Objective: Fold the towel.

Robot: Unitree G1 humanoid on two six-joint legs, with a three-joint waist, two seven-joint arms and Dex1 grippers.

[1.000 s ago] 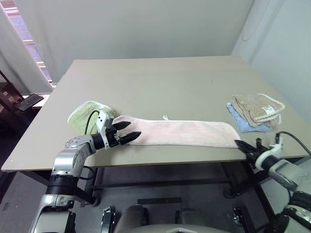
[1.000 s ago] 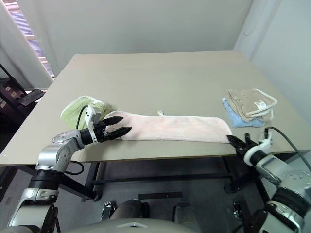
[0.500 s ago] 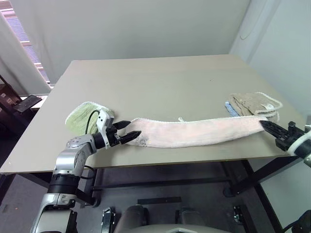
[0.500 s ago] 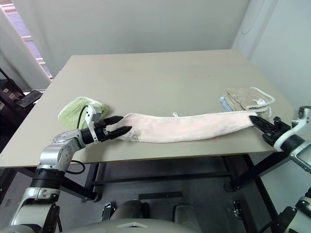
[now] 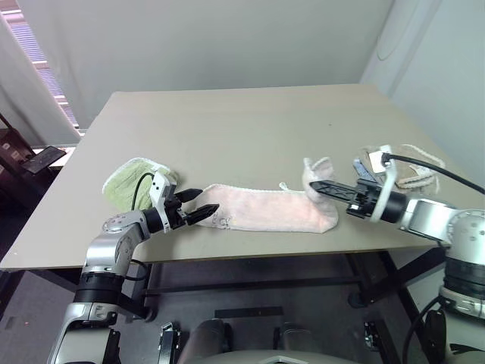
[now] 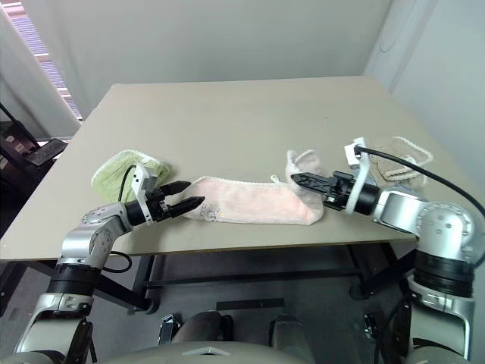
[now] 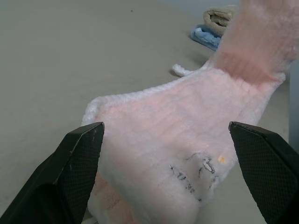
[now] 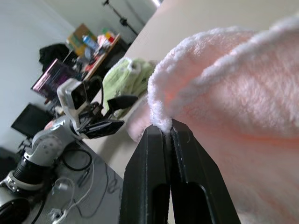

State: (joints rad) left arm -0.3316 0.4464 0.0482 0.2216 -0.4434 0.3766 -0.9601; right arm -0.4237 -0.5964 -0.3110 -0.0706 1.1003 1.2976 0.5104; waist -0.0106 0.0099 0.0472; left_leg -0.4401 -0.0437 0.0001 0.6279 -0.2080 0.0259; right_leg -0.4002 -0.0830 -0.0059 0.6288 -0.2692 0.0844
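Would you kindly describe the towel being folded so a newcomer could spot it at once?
On the tan table, along its near edge, lies the pale pink towel, stretched between the open left gripper and the right gripper pinching its raised end. Its neighbours are a green cloth and a beige towel.

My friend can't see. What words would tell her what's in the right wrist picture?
The right gripper is shut on the white-trimmed edge of the pink towel, which bulges up fluffy right in front of the camera. Farther along the table, the left gripper hangs open beside a green cloth.
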